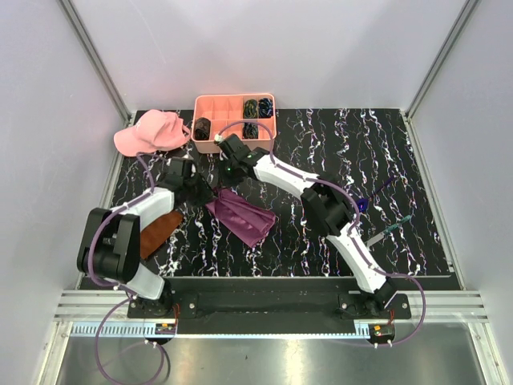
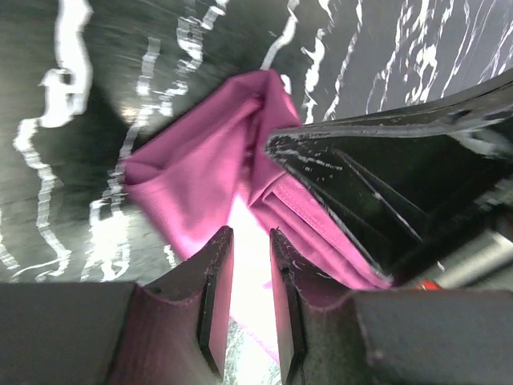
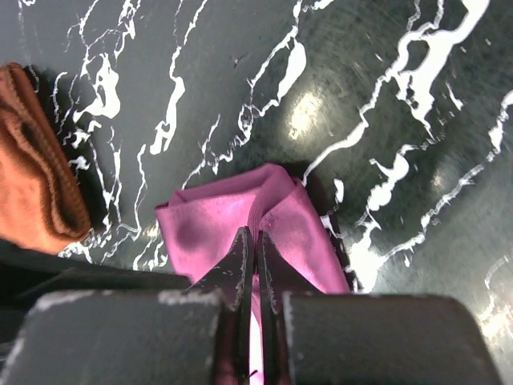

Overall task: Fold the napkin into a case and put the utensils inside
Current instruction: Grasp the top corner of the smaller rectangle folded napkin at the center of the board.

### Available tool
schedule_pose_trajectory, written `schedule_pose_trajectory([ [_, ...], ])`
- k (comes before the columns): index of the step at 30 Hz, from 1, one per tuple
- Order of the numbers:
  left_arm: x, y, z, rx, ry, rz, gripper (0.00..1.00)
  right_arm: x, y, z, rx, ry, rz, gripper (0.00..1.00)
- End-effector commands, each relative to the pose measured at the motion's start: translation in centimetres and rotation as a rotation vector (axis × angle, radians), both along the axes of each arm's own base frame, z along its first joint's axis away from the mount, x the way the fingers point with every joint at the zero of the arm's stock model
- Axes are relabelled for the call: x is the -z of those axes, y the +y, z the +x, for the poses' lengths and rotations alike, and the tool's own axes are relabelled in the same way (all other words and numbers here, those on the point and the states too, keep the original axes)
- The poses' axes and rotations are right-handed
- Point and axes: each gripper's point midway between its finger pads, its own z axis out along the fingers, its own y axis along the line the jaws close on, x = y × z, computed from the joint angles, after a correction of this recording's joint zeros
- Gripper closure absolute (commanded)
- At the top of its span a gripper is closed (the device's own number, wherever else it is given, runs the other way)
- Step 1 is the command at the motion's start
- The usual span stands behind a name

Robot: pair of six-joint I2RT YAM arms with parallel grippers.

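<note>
The napkin (image 1: 243, 216) lies folded in a rumpled strip near the middle of the black marbled table (image 1: 433, 160), and both arms meet at its upper-left end. The left tool (image 2: 248, 237) is closed to a narrow slit, with a fold of the cloth not yet pinched in it. The right tool (image 3: 251, 239) is pressed almost flat on the neighbouring edge. The utensils (image 1: 388, 233) lie well apart at the right of the overhead view, and a rust-brown cloth (image 1: 157, 233) lies at the left.

napkin (image 1: 243, 215): magenta-purple, slight sheen
table (image 1: 385, 152): black with white marble-like veins
cap (image 1: 148, 132), far left: pink
tray (image 1: 234, 97), far: salmon-pink
cloth (image 1: 156, 233), near left: rust-brown
utensils (image 1: 385, 233), right: pale silvery, bluish ends
</note>
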Motion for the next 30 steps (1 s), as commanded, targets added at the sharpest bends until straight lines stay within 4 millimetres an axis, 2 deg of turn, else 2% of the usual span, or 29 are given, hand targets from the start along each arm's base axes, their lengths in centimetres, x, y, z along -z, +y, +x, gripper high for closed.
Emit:
schedule_pose_trajectory([
  [1,0.0,-0.3,1.5,0.048,-0.020,0.108,0.72,-4.9,-0.6,0.1,0.009,0.011,0.108,1.00],
  [4,0.4,-0.5,1.5,0.057,-0.013,0.153,0.72,-4.9,-0.9,0.0,0.017,0.036,0.134,1.00],
  [11,0.3,0.7,1.9,0.031,-0.032,0.287,0.73,-5.4,-1.2,-0.1,0.016,0.060,0.172,1.00],
  [14,0.6,0.4,1.9,0.049,-0.014,0.328,0.71,-5.4,-1.1,-0.1,0.014,0.070,0.183,1.00],
  [15,0.3,0.1,2.2,0.057,-0.022,0.339,0.68,-5.4,-1.1,-0.1,0.013,0.071,0.184,1.00],
  [19,1.0,-0.8,1.9,0.093,-0.001,0.366,0.63,-5.6,-1.1,0.1,0.014,0.070,0.195,1.00],
  [22,1.3,-0.6,2.0,0.094,0.008,0.429,0.62,-5.7,-0.9,0.0,0.011,0.075,0.202,1.00],
  [30,2.3,-0.1,1.7,0.084,0.040,0.522,0.69,-5.3,-1.0,-0.3,0.009,0.086,0.201,1.00],
])
